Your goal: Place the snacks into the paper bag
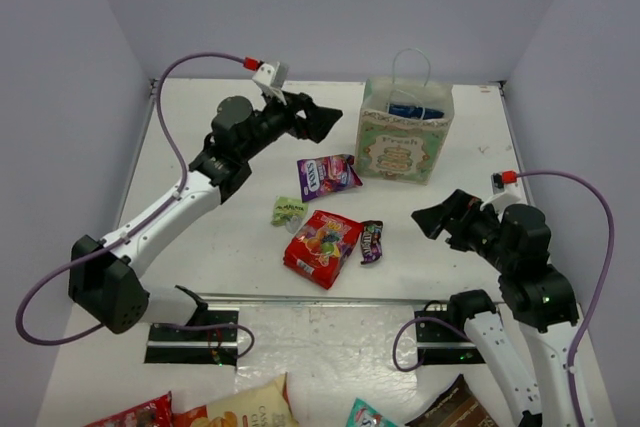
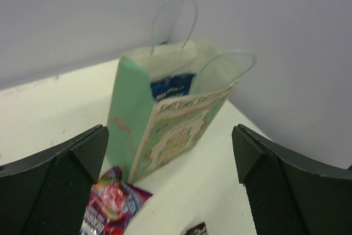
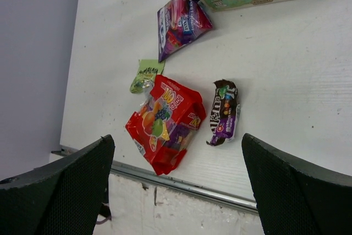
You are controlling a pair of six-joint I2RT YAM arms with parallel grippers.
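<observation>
The left gripper (image 1: 322, 119) hangs spread wide and empty, the upright paper bag (image 1: 405, 147) just ahead of its fingertips with the blue chip bag (image 1: 415, 111) inside. The right gripper (image 1: 432, 219) is spread and empty too; the red candy bag (image 1: 322, 245), dark brown packet (image 1: 372, 241) and purple candy pack (image 1: 325, 175) lie ahead of it.

Left arm (image 1: 170, 207) stretched far forward and to the right from base, elbow low, wrist raised. Left gripper (image 1: 322, 121) held aloft, jaws spread wide, nothing between them. Right arm (image 1: 525, 277) folded close above own base, forearm upright, wrist bent leftward. Right gripper (image 1: 437, 215) pointing left and slightly down, jaws likewise wide apart, empty.
</observation>
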